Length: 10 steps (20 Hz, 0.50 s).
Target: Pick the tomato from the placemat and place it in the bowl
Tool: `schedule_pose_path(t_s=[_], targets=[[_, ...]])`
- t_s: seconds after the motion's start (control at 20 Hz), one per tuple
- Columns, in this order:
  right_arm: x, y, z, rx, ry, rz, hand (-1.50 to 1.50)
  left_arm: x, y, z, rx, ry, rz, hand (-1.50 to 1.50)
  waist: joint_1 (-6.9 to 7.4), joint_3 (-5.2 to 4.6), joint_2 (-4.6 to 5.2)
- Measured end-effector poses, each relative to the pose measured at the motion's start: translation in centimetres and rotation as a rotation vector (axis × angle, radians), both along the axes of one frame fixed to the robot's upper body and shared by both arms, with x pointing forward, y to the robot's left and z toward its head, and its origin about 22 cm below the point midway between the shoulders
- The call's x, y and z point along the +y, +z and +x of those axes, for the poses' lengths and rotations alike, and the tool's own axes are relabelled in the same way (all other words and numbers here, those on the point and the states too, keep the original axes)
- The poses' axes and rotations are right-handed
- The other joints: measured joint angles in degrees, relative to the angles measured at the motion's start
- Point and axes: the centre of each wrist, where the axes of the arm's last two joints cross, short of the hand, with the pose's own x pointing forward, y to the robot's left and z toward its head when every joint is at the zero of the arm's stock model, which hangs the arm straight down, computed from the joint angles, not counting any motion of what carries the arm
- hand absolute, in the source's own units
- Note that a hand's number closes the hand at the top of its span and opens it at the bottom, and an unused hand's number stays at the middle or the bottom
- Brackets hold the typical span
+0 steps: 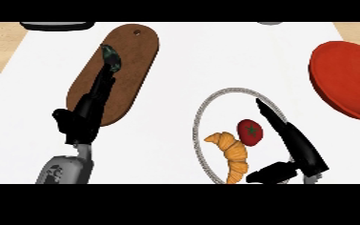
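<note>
A red tomato (249, 132) with a green stem lies on a round white placemat (196, 126) with a grey braided rim. My right hand (304, 153) is open just right of the tomato. Its straight fingers (271, 114) point up and left past the tomato, and its thumb (269, 174) sticks out to the left below it. No part of the hand touches the tomato. The red bowl (337, 78) sits at the right edge, partly cut off. My left hand (83, 119) rests open over a brown board at the left.
An orange croissant (233, 155) lies on the placemat right beside the tomato, to its lower left. The oval brown cutting board (134, 52) holds a dark green item (112, 59) at my left fingertips. A dark object (56, 25) sits at the far left.
</note>
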Motion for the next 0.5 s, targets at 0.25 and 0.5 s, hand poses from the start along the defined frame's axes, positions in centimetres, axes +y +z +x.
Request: schedule_pose_path(t_s=[0.25, 0.5], targets=[[0.4, -1.3, 0.5, 0.003, -0.029, -0.116, -1.50, 0.0, 0.0, -0.2, 0.001, 0.000, -0.001, 0.00, 0.07, -0.01, 0.00], [0.4, -2.8, 1.6, 0.023, -0.011, -0.158, -1.50, -0.1, -0.5, -0.7, 0.004, 0.000, 0.004, 0.00, 0.08, -0.05, -0.04]])
